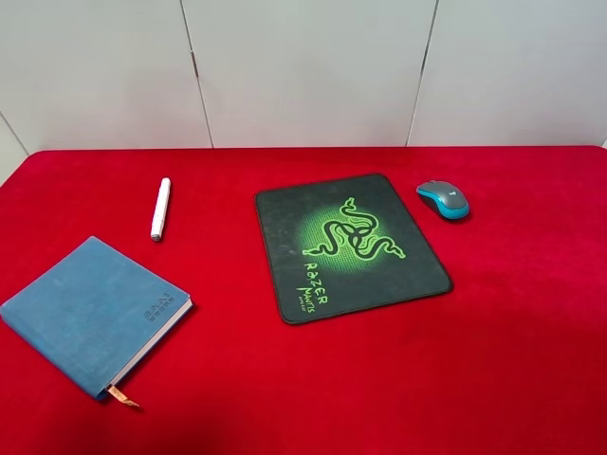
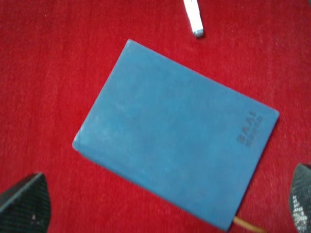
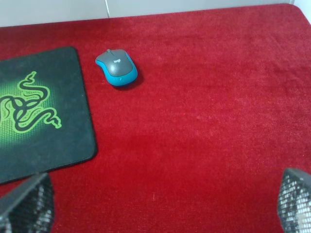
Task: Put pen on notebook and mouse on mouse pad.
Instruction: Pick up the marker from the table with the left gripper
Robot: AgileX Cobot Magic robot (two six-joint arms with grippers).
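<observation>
The white pen (image 1: pixel 160 209) lies on the red cloth, just beyond the blue notebook (image 1: pixel 93 313), whose tan ribbon (image 1: pixel 123 396) sticks out at the near corner. The grey and teal mouse (image 1: pixel 443 199) sits right of the black mouse pad (image 1: pixel 351 246), apart from it. Neither arm shows in the exterior high view. My left gripper (image 2: pixel 163 213) hangs open above the notebook (image 2: pixel 175 136), with the pen's end (image 2: pixel 194 19) past it. My right gripper (image 3: pixel 160 208) is open over bare cloth, short of the mouse (image 3: pixel 116 67) and beside the pad (image 3: pixel 39 111).
Red cloth (image 1: pixel 531 360) covers the whole table. White wall panels (image 1: pixel 303 66) stand behind its far edge. The cloth's rounded far right corner (image 3: pixel 296 7) shows in the right wrist view.
</observation>
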